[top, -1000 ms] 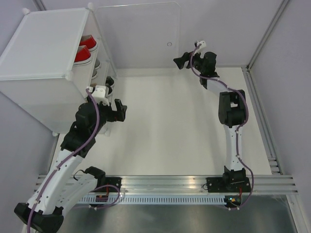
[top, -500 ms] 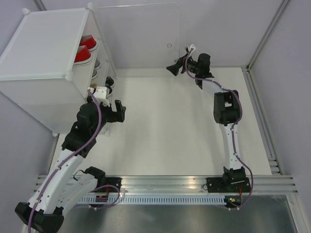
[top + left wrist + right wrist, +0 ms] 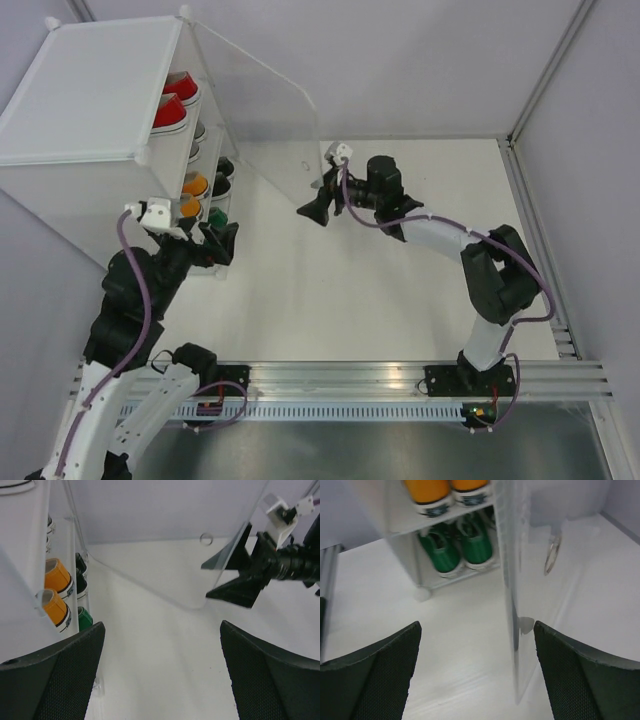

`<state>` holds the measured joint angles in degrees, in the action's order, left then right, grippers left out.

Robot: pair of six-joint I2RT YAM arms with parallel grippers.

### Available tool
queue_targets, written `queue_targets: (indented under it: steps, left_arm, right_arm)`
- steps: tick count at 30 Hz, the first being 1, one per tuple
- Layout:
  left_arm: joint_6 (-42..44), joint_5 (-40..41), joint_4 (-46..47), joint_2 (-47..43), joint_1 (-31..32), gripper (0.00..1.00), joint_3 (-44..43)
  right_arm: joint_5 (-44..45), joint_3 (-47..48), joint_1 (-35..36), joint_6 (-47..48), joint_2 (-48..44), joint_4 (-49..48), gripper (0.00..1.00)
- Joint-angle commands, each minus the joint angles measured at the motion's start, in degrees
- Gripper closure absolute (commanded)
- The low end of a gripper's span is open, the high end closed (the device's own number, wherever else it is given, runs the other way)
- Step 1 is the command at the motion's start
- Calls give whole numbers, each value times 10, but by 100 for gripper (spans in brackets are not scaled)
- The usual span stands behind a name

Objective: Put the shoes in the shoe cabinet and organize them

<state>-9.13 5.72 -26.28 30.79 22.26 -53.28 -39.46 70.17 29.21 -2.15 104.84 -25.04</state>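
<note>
Cabinet [image 3: 88,100] change: a second ago its door [image 3: 262,108] lay flat back against the rear wall. It now stands swung out at an angle, about halfway round.
Right arm change: it was near the wall a second ago and now reaches left across the table [image 3: 390,290].
Right gripper [image 3: 315,200]: it is at the door's free edge. The fingers are spread wide, the edge stands in the gap between them, and nothing is grasped. Whether a finger touches the panel cannot be told.
Left arm change: it has pulled back toward its base, uncovering the lower shelves.
Left gripper [image 3: 220,243]: it hangs just in front of the cabinet's lower corner with the fingers released and holding nothing.
Cabinet look: a translucent white box at the table's far left, with round corner connectors and its open front facing right.
Door look: a clear panel with rounded corners and a small hole [image 3: 205,539] near the free edge.
Shoes: all are inside the cabinet, toes outward, with white toe caps and soles.
Red pair [image 3: 172,105]: top shelf.
Grey pair [image 3: 198,133]: below the red, mostly hidden.
Orange pair [image 3: 57,590]: lower, side by side.
Black pair [image 3: 80,575]: just beside the orange. Which shelf cannot be told.
Green pair [image 3: 457,547]: bottom, under the orange.
</note>
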Motion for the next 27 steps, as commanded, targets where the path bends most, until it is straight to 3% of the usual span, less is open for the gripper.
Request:
queue_targets:
  steps: [1,5,10,21,23,27]
  left_arm:
    - [-30,-8,-60,-49,-1,2,-53]
    - [-41,9,-108,-96,-1,2,-81]
    - [-55,37,-155,-144,-1,2,-91]
    - [-78,113,-220,-221,-1,3,-105]
    - [-87,114,-231,-228,-1,3,-115]
    - [-86,119,-260,-238,-1,3,-128]
  right_arm:
    - [45,-66,92,-9,-57,-61,4]
    - [121,-88,222,-27,-57,-102,4]
    - [168,-14,329,-22,16,-112,3]
    - [200,283,390,-19,218,-44,3]
    - [196,297,394,-15,223,-15,3]
    - [214,233,420,6,163,16,3]
